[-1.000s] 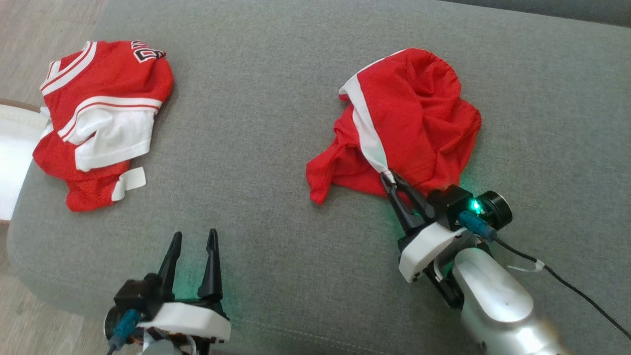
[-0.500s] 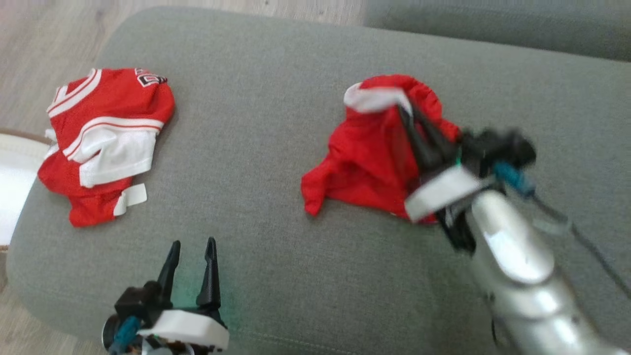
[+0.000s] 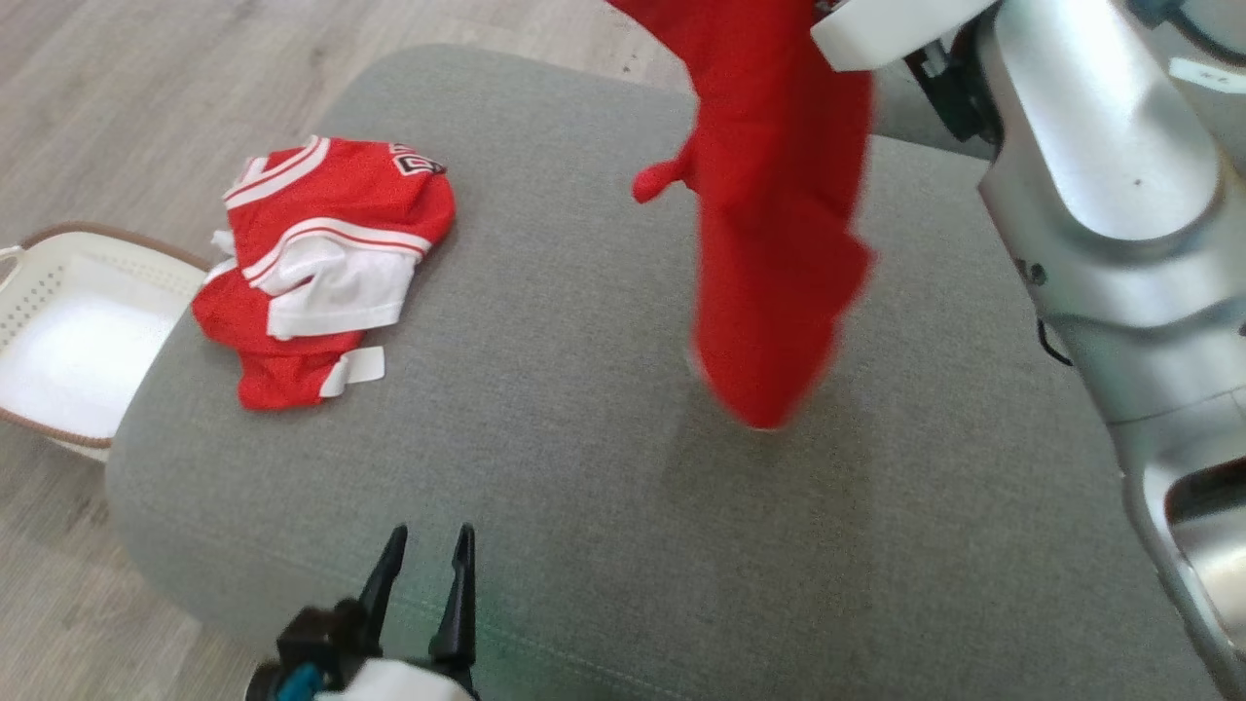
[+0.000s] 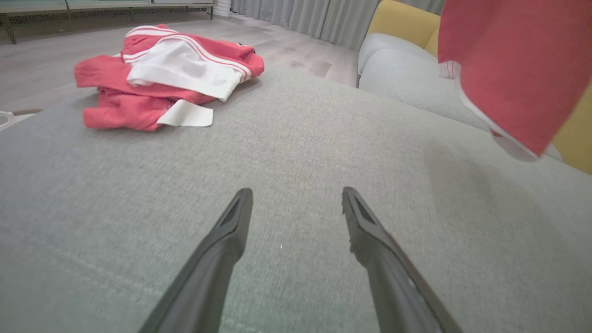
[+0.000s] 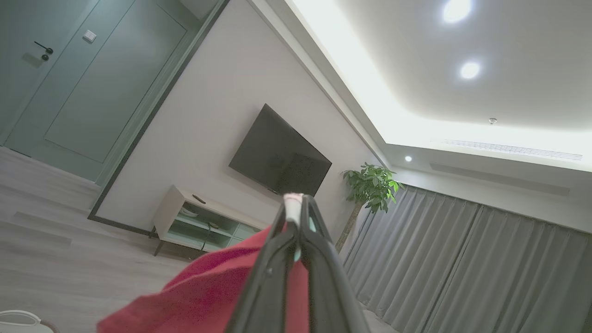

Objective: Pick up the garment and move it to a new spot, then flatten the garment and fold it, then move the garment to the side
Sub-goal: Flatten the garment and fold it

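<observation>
Right wrist view: the right gripper [image 5: 296, 201] pinches the garment [image 5: 208, 296] by its white edge, dangling it clear of the cushion [image 3: 545, 438] for carrying, while the left gripper [image 4: 297, 192] hovers spread.

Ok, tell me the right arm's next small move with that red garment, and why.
Probably lower it onto the bare middle of the grey cushion. The right gripper is shut on the white edge of the red garment, which hangs clear of the cushion, so it cannot be flattened yet. The open left gripper sits at the near edge; the red-and-white garment lies well aside.
</observation>
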You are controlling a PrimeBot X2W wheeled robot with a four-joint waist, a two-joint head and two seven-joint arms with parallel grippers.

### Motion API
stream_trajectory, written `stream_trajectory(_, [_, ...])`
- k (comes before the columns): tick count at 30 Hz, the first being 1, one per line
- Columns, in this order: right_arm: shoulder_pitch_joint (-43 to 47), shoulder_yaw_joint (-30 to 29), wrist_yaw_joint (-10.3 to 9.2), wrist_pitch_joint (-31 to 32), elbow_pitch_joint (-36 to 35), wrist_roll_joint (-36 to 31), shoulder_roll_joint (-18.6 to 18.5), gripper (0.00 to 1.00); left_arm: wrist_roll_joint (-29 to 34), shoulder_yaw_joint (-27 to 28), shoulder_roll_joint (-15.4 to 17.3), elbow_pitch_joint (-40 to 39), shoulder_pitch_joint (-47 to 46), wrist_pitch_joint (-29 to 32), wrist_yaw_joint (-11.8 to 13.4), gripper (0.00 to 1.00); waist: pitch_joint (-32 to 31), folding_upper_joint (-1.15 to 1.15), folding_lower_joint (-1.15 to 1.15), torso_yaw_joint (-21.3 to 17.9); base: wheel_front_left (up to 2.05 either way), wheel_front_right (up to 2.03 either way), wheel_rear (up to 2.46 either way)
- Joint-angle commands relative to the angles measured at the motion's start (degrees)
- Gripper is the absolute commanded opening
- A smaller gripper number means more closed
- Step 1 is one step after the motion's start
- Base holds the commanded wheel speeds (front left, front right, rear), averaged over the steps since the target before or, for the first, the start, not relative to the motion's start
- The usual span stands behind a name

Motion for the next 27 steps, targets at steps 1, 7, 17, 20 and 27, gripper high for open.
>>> stream_trajectory(1, [-0.72,-0.24,0.18,-0.13,-0.83,0.80,-0.51,0.00,-0.09,1.85,0.15,-1.17,0.47,-0.30,0.06,1.00,-0.64,0.00,0.00,0.73,0.00,0.00,0.00])
stream_trajectory(7, [7.26,1.47,0.18,-0.13,-3.89,2.62,-6.54,0.00,0.58,3.34,0.15,-1.23,2.18,-0.30,0.09,1.00,-0.04,0.00,0.00,-3.38,0.00,0.00,0.00])
stream_trajectory(17, [32.59,-2.19,0.18,-0.13,-4.35,6.17,-18.85,0.00,1.36,4.74,0.15,-1.85,1.11,-0.30,-0.17,1.00,0.96,0.00,0.00,-11.66,0.00,0.00,0.00])
stream_trajectory(20, [38.85,-6.22,0.18,-0.13,-1.18,6.35,-18.69,0.72,1.36,5.53,0.15,-2.11,0.21,-0.30,-0.14,1.00,1.05,0.00,0.00,-13.72,0.00,0.00,0.00])
stream_trajectory(27, [44.97,-15.42,0.18,-0.13,-2.22,2.49,-11.00,1.00,1.65,6.34,0.15,-2.50,-2.28,-0.30,0.05,1.00,1.75,0.00,0.00,-16.90,0.00,0.00,0.00])
